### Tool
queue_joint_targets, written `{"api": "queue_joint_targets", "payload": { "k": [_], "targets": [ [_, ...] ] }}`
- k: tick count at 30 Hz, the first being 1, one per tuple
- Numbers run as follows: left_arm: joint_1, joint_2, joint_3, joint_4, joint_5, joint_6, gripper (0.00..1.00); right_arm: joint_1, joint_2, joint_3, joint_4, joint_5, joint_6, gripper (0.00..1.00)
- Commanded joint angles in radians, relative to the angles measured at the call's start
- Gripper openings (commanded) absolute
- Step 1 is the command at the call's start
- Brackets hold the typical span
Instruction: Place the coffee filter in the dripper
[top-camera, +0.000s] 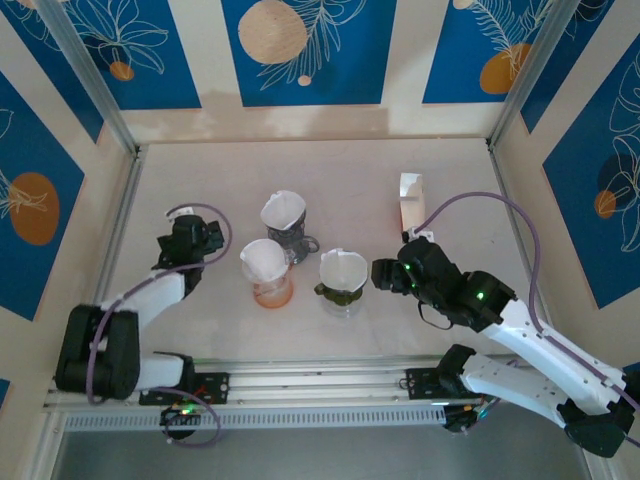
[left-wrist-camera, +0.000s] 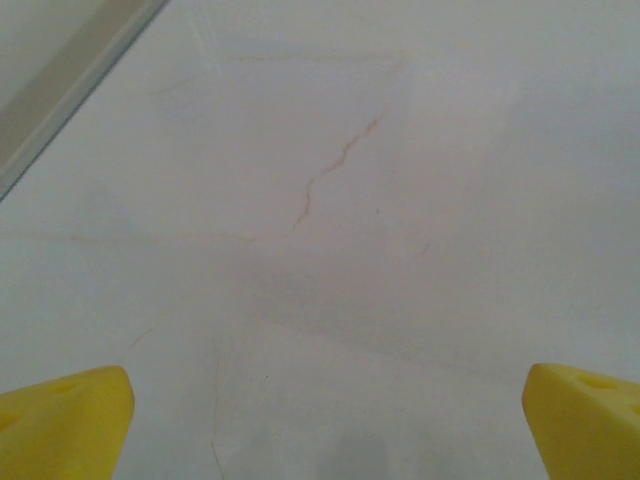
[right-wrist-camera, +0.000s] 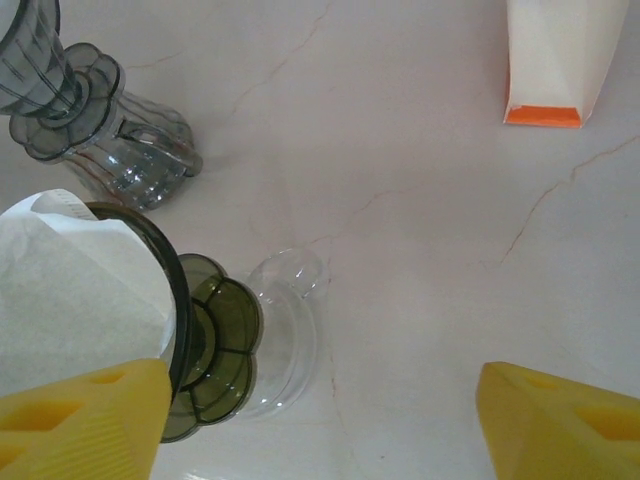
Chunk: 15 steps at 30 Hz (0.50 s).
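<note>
My left hand (left-wrist-camera: 328, 400) and right hand (right-wrist-camera: 325, 400) both released, I'd pinch the light, floppy coffee filter (right-wrist-camera: 70, 290) gently at its rim in the green dripper (right-wrist-camera: 215, 350).

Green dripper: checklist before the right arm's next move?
1. Paper filter inside the green dripper: ok, it sits within the rim.
2. Green dripper upright: ok in the top view.
3. Right end effector open: ok, fingers wide apart with nothing between them.
4. Right end effector clear of the filter: cannot tell, one finger overlaps the filter's edge in the wrist view.
5. Left end effector open and out of the way: ok, over bare table.
6. Filter pack off the path: ok, it stands apart at the far side.
</note>
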Motion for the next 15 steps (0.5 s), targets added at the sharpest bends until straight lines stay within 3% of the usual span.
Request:
{"api": "queue_joint_targets", "payload": {
  "k": [1, 4, 8, 11, 15],
  "targets": [
    [0.009, 0.046, -0.04, 0.208, -0.044, 0.129, 1.0, -0.018, -0.003, 0.013, -0.023, 0.075, 0.015, 0.89],
    [0.01, 0.075, -0.058, 0.33, -0.014, 0.215, 1.0, -0.034, -0.005, 0.011, -0.007, 0.089, 0.002, 1.0],
    [0.017, 0.151, -0.041, 0.394, 0.066, 0.249, 1.0, -0.102, 0.012, -0.002, 0.01, 0.096, 0.021, 0.99],
    [0.021, 0.15, -0.022, 0.349, 0.113, 0.25, 1.0, -0.171, 0.03, -0.034, 0.082, 0.064, -0.017, 0.99],
    [0.033, 0.136, -0.101, 0.482, 0.209, 0.267, 1.0, -0.319, 0.089, -0.056, 0.137, -0.016, -0.023, 1.0]
  ]
}}
